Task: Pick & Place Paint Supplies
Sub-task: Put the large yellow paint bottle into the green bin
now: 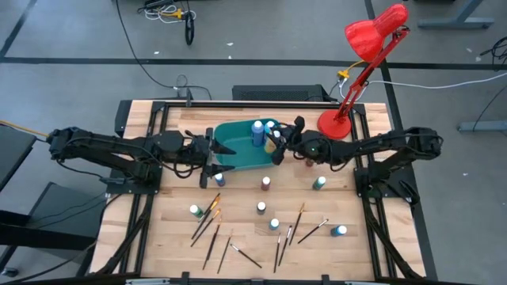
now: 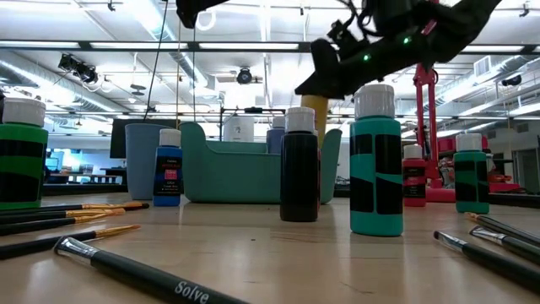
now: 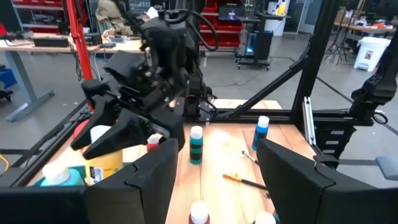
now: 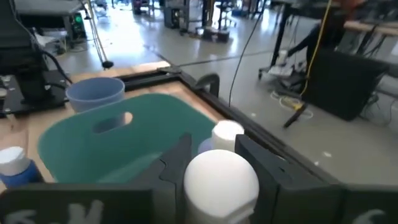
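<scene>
Industrial lab: exposed ceiling ducts (image 2: 76, 63), workbenches (image 3: 43, 43), red shelving (image 3: 214, 15).

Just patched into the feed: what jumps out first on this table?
The right gripper holds a yellow paint bottle over the teal bin at the table's back. The left gripper waits open beside the bin. Brushes and small bottles lie scattered across the front.

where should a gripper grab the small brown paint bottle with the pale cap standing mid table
Grip the small brown paint bottle across its round body just under the pale cap, coming straight down from above. It stands upright and apart from its neighbours, with bare wooden table all round it, so the fingers should find room on either side. The cap looks narrower and likelier to slip.
</scene>
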Available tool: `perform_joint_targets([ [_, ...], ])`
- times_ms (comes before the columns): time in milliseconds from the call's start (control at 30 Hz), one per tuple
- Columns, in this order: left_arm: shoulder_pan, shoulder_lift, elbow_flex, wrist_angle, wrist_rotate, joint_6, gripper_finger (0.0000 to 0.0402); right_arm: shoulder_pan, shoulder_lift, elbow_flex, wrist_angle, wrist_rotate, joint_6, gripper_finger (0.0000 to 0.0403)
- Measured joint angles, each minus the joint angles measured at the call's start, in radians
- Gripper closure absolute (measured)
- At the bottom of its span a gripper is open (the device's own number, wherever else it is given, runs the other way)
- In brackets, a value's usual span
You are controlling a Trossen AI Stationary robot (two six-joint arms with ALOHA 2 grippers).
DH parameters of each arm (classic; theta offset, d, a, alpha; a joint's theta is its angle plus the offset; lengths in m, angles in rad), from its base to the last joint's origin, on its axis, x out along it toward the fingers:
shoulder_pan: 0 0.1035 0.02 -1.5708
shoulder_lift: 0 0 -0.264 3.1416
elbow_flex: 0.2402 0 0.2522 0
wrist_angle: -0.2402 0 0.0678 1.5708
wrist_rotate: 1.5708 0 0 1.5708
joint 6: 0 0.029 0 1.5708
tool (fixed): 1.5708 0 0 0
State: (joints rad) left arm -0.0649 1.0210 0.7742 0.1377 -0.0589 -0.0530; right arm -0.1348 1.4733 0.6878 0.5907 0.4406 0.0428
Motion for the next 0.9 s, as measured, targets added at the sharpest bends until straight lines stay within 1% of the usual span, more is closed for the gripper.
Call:
perform_joint_targets([
  [233, 0.0, 0.0, 0.0, -0.03, 0.0, -0.033, 0.017, -0.043, 0.079, 0.002, -0.003, -0.017, 0.002, 0.0301],
  [400, 0.0, 0.0, 0.0, -0.041, 0.0, -0.033, 0.017, -0.058, 0.085, 0.002, 0.0, -0.017, 0.005, 0.0291],
  [600, 0.0, 0.0, 0.0, -0.041, 0.0, -0.032, 0.017, -0.073, 0.085, 0.002, -0.008, -0.019, 0.047, 0.0296],
  [700, 0.0, 0.0, 0.0, -0.042, 0.0, -0.041, 0.017, -0.081, 0.085, 0.002, -0.036, -0.057, 0.047, 0.0291],
  [833, 0.0, 0.0, 0.0, -0.042, 0.0, -0.041, 0.017, -0.089, 0.085, 0.002, -0.056, -0.111, 0.05, 0.0272],
  [900, 0.0, 0.0, 0.0, -0.042, 0.0, -0.041, 0.017, -0.089, 0.085, 0.002, -0.057, -0.113, 0.05, 0.0267],
])
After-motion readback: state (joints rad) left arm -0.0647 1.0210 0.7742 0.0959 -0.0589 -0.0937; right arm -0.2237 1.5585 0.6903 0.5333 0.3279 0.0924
